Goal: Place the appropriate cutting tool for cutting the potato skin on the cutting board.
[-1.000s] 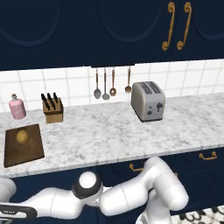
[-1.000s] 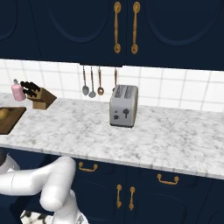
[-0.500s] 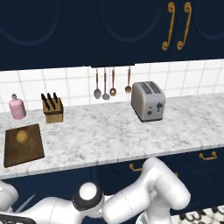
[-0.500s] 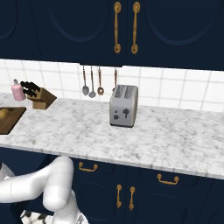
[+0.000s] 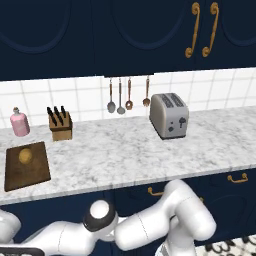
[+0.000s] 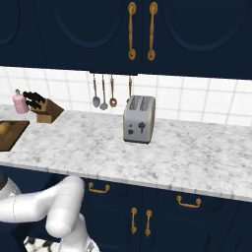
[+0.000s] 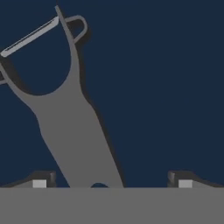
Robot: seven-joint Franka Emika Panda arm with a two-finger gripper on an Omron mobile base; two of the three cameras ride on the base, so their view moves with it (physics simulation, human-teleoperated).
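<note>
Peeler (image 7: 70, 131) lies on a dark-blue surface between your pincer's (image 7: 112, 181) spread tips, unclamped, so you are at the grasp: close, then carry it to the cutting board (image 5: 27, 167) beside the potato (image 5: 25, 156).

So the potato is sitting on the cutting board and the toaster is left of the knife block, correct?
Not quite. The potato does sit on the cutting board, but the toaster stands to the right of the knife block, not left. The left base view shows this.

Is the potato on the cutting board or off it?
On it: the potato sits on the cutting board, toward its far end.
</note>
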